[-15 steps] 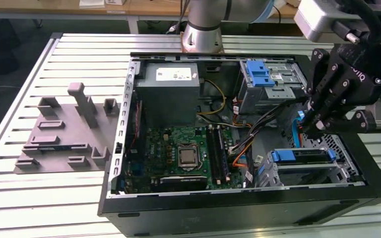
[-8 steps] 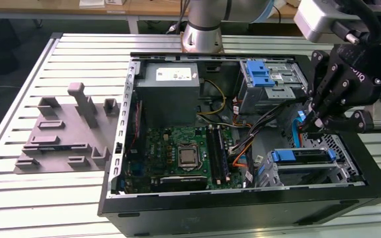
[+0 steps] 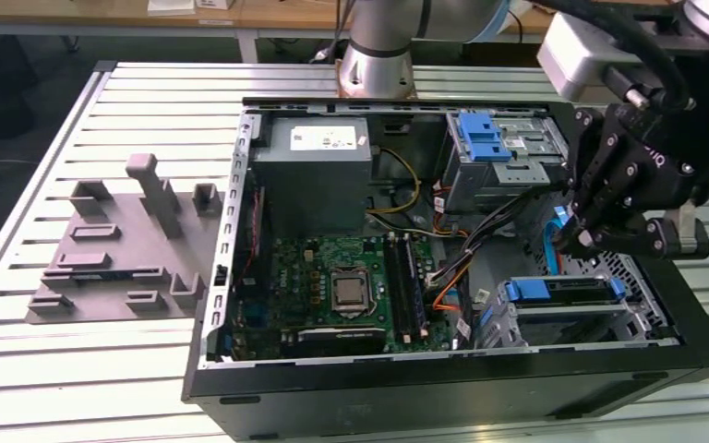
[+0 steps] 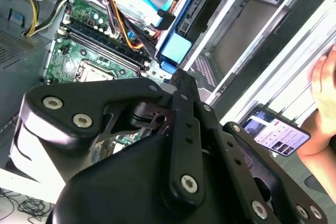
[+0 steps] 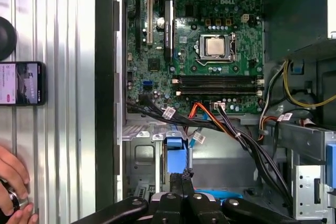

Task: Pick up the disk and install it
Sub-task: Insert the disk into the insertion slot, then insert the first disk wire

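Observation:
The disk (image 3: 564, 291) lies in the lower drive bay at the front corner of the open computer case (image 3: 453, 369), on the exterior view's right, its blue carrier showing around the dark drive. My black gripper (image 3: 576, 247) hangs just above that bay. In both wrist views the fingers are pressed together with nothing between them. In the first wrist view my gripper (image 5: 181, 178) points at the blue end of the disk (image 5: 176, 156) and stands right against it. The second wrist view has the disk (image 4: 176, 48) edge-on in its metal bay, close beyond my gripper (image 4: 181, 80).
Inside the case are a green motherboard (image 3: 342, 286), a grey power-supply box (image 3: 318, 161), an upper drive cage with a blue latch (image 3: 484, 138) and cable bundles (image 5: 220, 124) near the bay. A grey fixture plate (image 3: 121, 249) lies on the slatted table. A phone (image 5: 21, 82) and a person's hand (image 5: 13, 182) are beside the case.

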You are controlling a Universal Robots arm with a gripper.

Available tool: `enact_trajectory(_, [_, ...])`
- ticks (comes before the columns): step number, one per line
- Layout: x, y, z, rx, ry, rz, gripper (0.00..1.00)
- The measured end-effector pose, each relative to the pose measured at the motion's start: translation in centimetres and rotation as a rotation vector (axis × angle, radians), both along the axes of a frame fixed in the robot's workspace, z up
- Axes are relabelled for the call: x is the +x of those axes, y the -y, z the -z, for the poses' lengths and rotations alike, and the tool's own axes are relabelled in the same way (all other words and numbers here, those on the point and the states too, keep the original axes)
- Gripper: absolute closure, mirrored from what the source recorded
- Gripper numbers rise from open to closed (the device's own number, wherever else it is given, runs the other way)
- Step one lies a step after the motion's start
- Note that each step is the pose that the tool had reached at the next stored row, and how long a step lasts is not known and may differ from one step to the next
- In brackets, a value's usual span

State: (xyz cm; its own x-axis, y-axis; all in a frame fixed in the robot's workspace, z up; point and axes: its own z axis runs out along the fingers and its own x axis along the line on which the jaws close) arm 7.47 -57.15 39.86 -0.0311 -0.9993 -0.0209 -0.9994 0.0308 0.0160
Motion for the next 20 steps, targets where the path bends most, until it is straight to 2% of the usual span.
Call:
enact_trajectory(13, [0.0,0.0,2.36,0.0,0.0,0.0,0.89])
enact_trajectory(20, [0.0,0.0,2.71,-0.0001,0.0,0.0,0.89])
